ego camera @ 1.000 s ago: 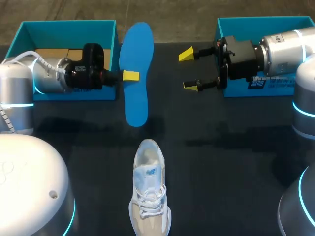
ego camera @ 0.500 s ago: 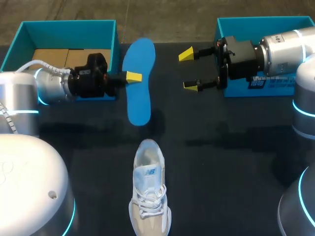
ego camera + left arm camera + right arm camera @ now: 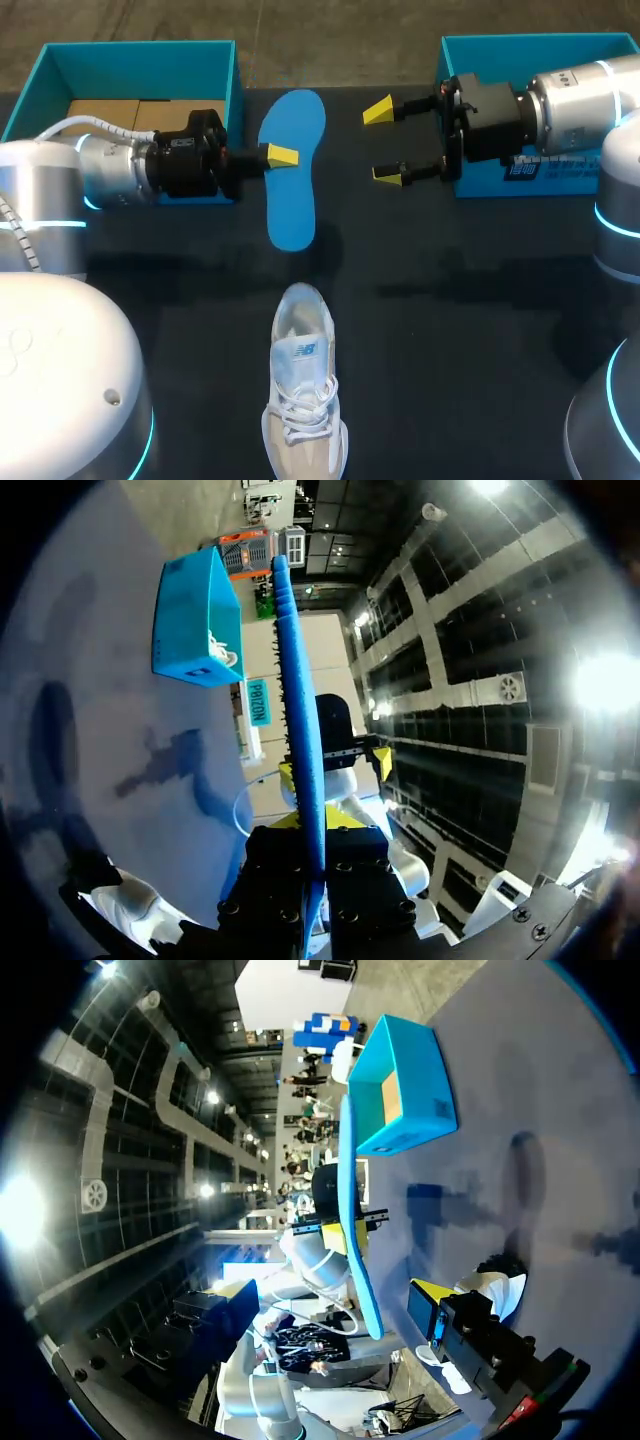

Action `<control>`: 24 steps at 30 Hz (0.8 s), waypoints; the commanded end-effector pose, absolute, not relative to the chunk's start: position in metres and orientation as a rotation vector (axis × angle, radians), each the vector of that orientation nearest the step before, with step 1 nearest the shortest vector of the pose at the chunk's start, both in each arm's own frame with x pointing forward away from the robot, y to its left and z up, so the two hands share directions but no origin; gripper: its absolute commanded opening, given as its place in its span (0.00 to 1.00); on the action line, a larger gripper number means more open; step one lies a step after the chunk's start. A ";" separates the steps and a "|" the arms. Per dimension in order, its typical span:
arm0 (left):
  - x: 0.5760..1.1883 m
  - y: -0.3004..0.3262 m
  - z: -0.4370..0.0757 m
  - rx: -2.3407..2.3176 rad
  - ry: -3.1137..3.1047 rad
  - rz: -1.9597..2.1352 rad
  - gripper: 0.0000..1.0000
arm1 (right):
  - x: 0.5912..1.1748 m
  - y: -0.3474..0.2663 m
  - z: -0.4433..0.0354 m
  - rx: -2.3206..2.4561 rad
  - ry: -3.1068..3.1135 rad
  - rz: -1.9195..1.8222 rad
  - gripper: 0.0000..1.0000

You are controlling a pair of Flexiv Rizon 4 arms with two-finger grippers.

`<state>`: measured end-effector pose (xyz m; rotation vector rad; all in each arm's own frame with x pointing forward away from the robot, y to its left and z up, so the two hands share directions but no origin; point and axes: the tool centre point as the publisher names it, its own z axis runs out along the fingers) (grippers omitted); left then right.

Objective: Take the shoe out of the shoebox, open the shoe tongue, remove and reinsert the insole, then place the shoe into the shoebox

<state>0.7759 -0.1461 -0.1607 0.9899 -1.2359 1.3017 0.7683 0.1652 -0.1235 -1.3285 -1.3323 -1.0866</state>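
A black table (image 3: 480,330) fills the head view, its far edge running straight across at 12 o'clock. Its matte top takes soft light. 2 faint, blurred shadows (image 3: 440,290) lie on it, 1 toward 9 o'clock and 1 toward 3 o'clock. In both wrist views the same top looks smooth, with sharper-edged shadows.

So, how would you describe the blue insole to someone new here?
Find the open teal box at the far left. Just to its right, the left gripper pinches a flat blue insole. Unlike the pale laced shoe nearer the robot, it is thin and plain blue.
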 end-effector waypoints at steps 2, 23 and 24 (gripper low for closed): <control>0.773 -0.152 -0.161 1.034 -1.224 1.276 0.00 | 0.768 0.167 -0.124 -1.331 -1.332 -1.087 1.00; 0.782 -0.161 -0.170 1.107 -1.159 1.226 0.00 | 0.773 0.174 -0.080 -1.500 -1.625 -0.775 1.00; 0.782 -0.161 -0.170 1.107 -1.159 1.226 0.00 | 0.774 0.176 -0.076 -1.509 -1.648 -0.750 1.00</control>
